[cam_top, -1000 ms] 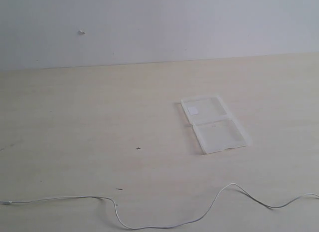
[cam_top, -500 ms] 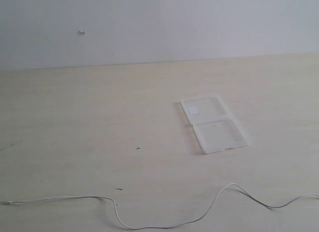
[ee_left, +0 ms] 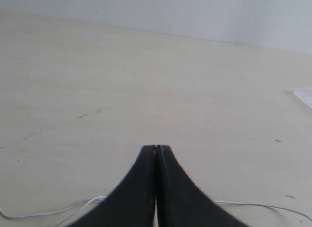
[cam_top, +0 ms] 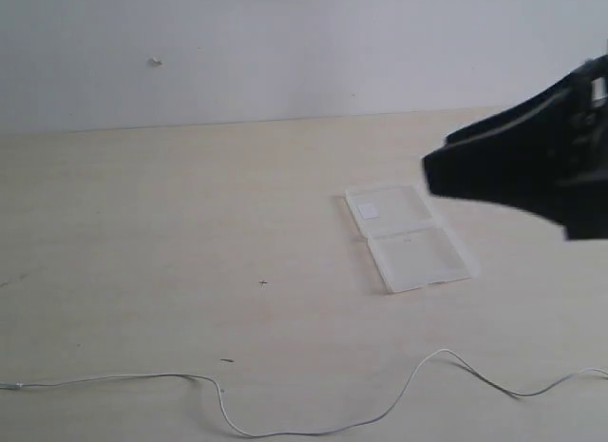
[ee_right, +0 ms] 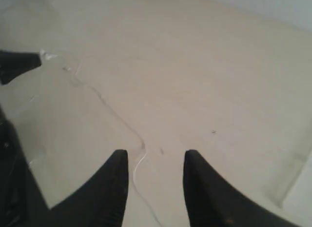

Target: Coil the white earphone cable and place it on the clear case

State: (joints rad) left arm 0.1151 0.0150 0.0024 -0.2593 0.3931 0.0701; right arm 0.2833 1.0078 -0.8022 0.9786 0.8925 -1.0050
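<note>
The white earphone cable (cam_top: 313, 429) lies in loose waves along the near edge of the table, from far left to far right. The clear case (cam_top: 408, 235) lies open and flat right of centre, with a small white label on its far half. My right gripper (cam_top: 435, 173) reaches in from the right, raised above the table just right of the case. In its wrist view my right gripper (ee_right: 156, 156) is open, with a stretch of the cable (ee_right: 135, 170) on the table below, beside one finger. My left gripper (ee_left: 156, 149) is shut and empty, above the cable (ee_left: 253, 204).
A pale wall rises behind the light wooden table (cam_top: 190, 223). A black pointed tip (ee_right: 19, 65) shows by the cable's far end in the right wrist view. A corner of the case (ee_left: 304, 95) shows in the left wrist view.
My right gripper has come into the exterior view from the right, above the table by the case. The cable and the case have not moved.
</note>
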